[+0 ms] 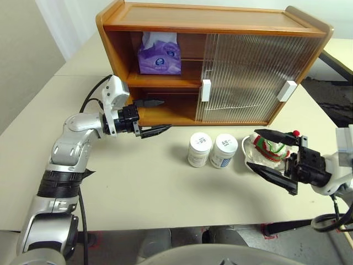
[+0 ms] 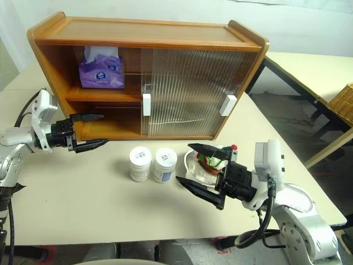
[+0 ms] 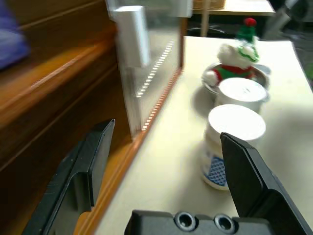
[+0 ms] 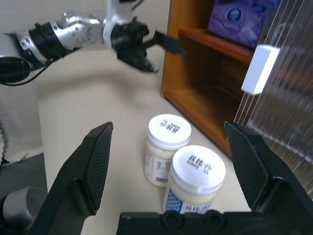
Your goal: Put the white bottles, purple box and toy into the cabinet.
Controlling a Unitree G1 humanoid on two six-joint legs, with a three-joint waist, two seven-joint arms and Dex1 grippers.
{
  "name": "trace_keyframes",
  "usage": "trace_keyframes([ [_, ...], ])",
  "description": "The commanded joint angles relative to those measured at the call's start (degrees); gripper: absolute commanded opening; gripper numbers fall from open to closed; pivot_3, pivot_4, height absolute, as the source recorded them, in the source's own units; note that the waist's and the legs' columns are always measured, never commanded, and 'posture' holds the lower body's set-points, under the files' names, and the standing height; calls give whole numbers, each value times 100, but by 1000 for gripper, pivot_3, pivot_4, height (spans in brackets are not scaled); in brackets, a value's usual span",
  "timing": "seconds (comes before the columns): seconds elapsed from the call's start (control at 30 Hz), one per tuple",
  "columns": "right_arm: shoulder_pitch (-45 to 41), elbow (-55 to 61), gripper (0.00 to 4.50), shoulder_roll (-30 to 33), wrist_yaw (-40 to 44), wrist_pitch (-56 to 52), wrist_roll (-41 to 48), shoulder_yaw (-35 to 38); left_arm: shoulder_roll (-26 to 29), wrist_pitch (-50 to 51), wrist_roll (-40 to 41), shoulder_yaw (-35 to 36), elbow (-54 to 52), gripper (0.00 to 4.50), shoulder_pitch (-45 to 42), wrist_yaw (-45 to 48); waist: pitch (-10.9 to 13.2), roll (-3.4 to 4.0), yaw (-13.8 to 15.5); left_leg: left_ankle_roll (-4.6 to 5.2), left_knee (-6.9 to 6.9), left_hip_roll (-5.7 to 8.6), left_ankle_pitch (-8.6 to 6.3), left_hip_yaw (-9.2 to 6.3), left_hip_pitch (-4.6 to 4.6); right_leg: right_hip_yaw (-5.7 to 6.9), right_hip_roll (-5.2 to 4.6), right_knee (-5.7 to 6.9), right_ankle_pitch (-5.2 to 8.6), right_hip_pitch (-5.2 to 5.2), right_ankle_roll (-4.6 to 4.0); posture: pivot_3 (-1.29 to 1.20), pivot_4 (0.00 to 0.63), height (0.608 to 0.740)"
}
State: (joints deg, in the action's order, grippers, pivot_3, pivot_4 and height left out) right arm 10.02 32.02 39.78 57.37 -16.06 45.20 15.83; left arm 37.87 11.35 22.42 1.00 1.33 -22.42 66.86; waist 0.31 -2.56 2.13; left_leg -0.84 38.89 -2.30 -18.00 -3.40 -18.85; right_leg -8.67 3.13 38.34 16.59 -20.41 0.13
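The cabinet [image 1: 220, 25] stands at the back of the table with its left bay open. On its upper shelf sits the purple box [image 1: 159, 55]. Two white bottles [image 1: 199, 149] [image 1: 224, 150] stand side by side on the table in front of it. To their right the toy [image 1: 271, 147] rests in a silver dish [image 1: 249, 153]. My left gripper [image 1: 156, 116] is open and empty at the lower shelf's left opening. Over the toy hovers my right gripper [image 1: 252, 148], open and empty, pointing at the bottles [image 4: 168, 147].
Both ribbed sliding doors cover the cabinet's middle and right, their white handles [image 1: 206, 90] [image 1: 287, 90] facing out. The table's front edge [image 1: 165, 227] runs well below the bottles. A second table and a wicker basket [image 2: 342, 102] stand off to the right.
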Motion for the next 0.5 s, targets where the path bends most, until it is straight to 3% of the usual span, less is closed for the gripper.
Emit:
trace_keyframes([
  [0.03, -44, 122, 4500, 87, -56, -162, 70, -28, 48, -619, -362, -336, 381, 4458, 196, 355, -14, 22, -1, 0, 0, 0, 0, -13, 0, 0, 0, 0, 0, 0, 0, 61, 0, 740],
  [0.27, -105, 172, 4500, 103, -109, -257, 42, -45, -32, -850, -345, -637, 581, 4458, 248, 846, -19, 31, -1, 0, -1, 2, 0, -51, -8, 5, 1, 0, 0, -3, 2, 57, 0, 740],
  [0.5, -162, 131, 4500, 81, -94, -200, -98, -171, -177, -332, -258, -1069, 679, 4458, 284, 1205, -29, 46, -19, 0, -2, 1, 0, -53, -10, 5, 1, -1, 0, -5, 3, 49, 0, 740],
])
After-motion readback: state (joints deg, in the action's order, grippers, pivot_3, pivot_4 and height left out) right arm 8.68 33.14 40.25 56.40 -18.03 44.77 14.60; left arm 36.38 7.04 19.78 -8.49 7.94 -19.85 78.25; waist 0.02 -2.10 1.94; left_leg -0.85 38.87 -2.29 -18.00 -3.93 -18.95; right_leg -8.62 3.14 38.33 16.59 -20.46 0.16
